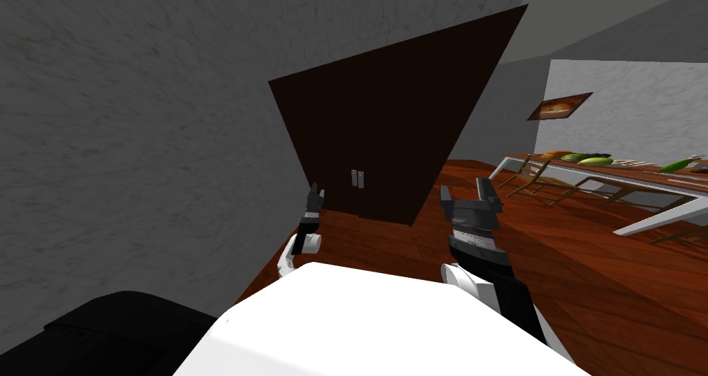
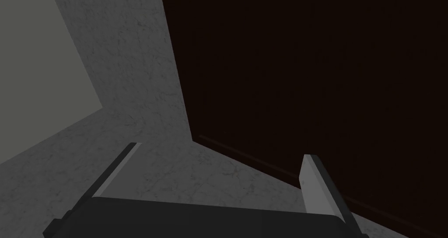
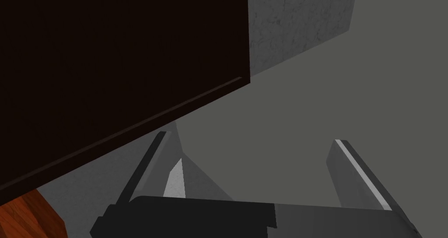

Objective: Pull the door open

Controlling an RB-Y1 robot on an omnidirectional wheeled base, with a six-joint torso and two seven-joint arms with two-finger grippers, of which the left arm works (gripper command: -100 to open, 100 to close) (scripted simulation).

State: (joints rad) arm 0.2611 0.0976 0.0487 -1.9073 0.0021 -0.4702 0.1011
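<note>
1 mottled grey wall [image 1: 138, 116]. In it, straight ahead, 1 flat dark-brown door [image 1: 394, 130], plain w/ a thin groove near its edge. 1 red-brown wood floor [image 1: 588, 289]. 1 long white-framed table [image 1: 608, 178] off to the right. 2 grippers: left gripper [image 1: 317, 191] & right gripper [image 1: 463, 189], both near the door, not touching it, fingers spread wide, holding nothing. 2 small pale handle plates [image 1: 357, 177] side by side on the door.

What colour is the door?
The door is very dark brown, clearest in the head view.

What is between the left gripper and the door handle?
Nothing: in the head view, only bare dark door shows between the left gripper and the handle.
</note>
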